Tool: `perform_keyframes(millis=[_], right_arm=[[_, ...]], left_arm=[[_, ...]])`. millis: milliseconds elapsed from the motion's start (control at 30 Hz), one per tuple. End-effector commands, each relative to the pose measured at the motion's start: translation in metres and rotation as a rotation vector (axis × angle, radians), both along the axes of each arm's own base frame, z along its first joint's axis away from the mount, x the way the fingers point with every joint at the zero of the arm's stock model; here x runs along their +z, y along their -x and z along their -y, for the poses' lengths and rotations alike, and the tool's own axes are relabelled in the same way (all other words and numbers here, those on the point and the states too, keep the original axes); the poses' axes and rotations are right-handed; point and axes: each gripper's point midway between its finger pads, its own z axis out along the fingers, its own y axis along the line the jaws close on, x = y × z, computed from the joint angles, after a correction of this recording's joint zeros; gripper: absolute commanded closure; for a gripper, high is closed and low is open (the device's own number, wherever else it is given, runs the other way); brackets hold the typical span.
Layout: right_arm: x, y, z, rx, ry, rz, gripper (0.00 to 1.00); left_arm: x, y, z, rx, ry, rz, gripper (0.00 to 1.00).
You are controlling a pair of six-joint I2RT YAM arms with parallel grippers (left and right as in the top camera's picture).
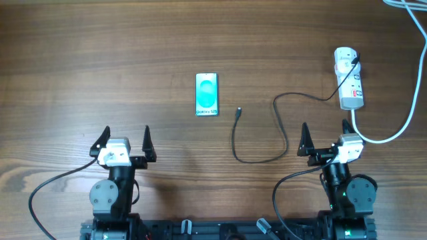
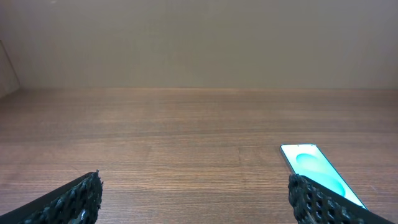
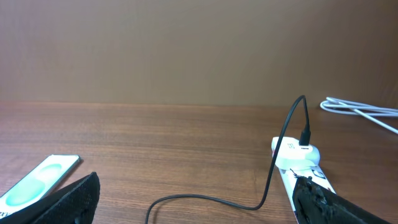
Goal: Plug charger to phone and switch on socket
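Note:
The phone [image 1: 207, 94] lies flat mid-table with its teal-green screen lit; it also shows in the left wrist view [image 2: 317, 171] and the right wrist view [image 3: 38, 180]. The charger, a thin black cable [image 1: 280, 127], runs from the white socket strip [image 1: 349, 79] in a loop to its plug tip [image 1: 238, 111], just right of the phone. The cable [image 3: 273, 174] and socket [image 3: 297, 154] show in the right wrist view. My left gripper [image 1: 125, 142] is open and empty, below-left of the phone. My right gripper [image 1: 326, 138] is open and empty, below the socket.
A thicker white cable [image 1: 400, 130] leads from the socket's near end and curves up along the table's right side to the far corner; it also shows in the right wrist view [image 3: 360, 111]. Bare wood tabletop [image 1: 100, 60] elsewhere.

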Motion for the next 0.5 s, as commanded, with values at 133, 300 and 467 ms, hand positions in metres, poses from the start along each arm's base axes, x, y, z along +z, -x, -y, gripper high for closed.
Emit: perform_keyframes(millis=[133,300,467], right_arm=[[0.0019,0.0001,0.0033,-0.018,0.012,0.011,0.00],[0.0019,0.0001,0.0033,-0.018,0.012,0.011,0.00],[0.0019,0.0001,0.0033,-0.018,0.012,0.011,0.00]], left_arm=[[0.0002,0.0003,-0.0012,0.003,-0.015,0.006,0.00],[0.0002,0.0003,-0.0012,0.003,-0.015,0.006,0.00],[0.0002,0.0003,-0.0012,0.003,-0.015,0.006,0.00]])
